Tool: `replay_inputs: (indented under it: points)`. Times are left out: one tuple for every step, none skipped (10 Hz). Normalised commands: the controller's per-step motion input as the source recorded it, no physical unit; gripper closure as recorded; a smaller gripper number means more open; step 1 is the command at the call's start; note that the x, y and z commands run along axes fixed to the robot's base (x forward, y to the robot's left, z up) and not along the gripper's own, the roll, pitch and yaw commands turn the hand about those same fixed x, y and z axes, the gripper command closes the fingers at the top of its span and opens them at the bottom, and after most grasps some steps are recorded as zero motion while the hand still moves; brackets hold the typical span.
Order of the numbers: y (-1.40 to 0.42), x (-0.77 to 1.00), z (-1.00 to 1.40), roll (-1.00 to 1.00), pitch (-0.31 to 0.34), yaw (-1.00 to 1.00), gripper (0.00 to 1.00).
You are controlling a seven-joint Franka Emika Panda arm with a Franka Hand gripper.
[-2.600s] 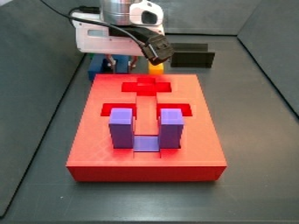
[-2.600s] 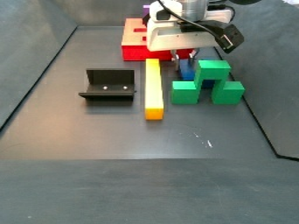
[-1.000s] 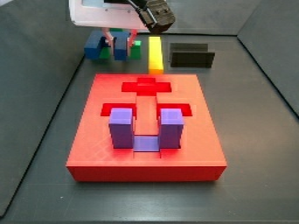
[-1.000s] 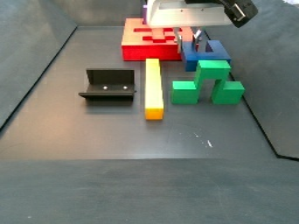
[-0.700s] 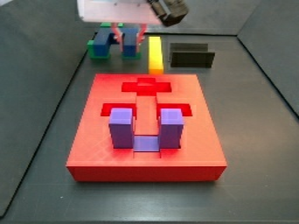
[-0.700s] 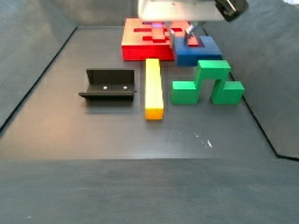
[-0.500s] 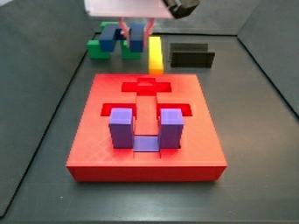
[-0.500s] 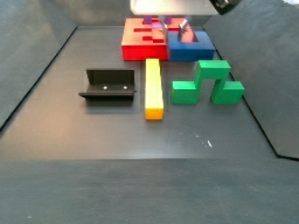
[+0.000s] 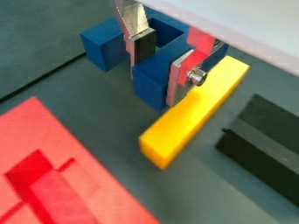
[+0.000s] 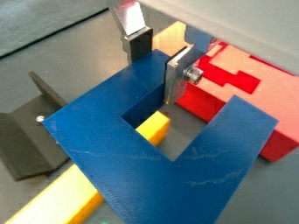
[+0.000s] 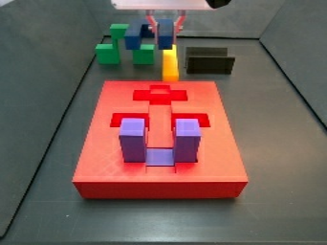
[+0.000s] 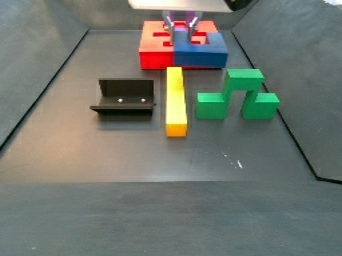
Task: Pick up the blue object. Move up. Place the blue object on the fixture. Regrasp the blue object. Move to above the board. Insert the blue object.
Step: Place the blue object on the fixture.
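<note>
**A:** Which step do you make this?

**B:** The lift after the pick, I'd say. The end effector [image 10: 153, 59] is near the top edge in both side views, and its silver fingers [image 9: 181, 77] are clamped on one prong of the blue object [image 10: 152, 144]. In a side view the blue object [image 12: 198, 47] hangs clear of the desk [image 12: 160, 190], in front of the board [image 12: 159, 46] from that angle.

**A:** So it is not set down anywhere yet?

**B:** No. In a wrist view it hangs over the yellow bar [image 9: 195, 111], with dark floor showing around it. The fixture [image 12: 122, 99] is empty and sits well apart from the held piece, on the far side of the yellow bar.

**A:** What does the next move call for?

**B:** My reading: carry the blue object across the yellow bar to the fixture, high enough to clear it, then lower it in squarely. The grip is on one prong only, so the block could swing or tilt if moved sharply.

**A:** And the board?

**B:** In a side view the board [image 11: 160, 142] already has a purple block [image 11: 159, 140] seated in it, and the cross-shaped recess is open. The green block [image 12: 241, 94] stands on the desk, untouched. Insertion comes only after the regrasp.
</note>
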Motion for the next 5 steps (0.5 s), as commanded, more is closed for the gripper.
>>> replay_inputs:
  points:
    - [0.2,1.0,0.1,0.0,0.1,-0.12,1.0]
    - [0.23,1.0,0.1,0.0,0.149,-0.18,1.0]
    - [0.24,1.0,0.11,0.0,0.171,-0.16,1.0]
    - [0.23,1.0,0.11,0.0,0.169,-0.13,1.0]
    - [0.2,0.98,0.07,0.0,0.191,-0.17,1.0]
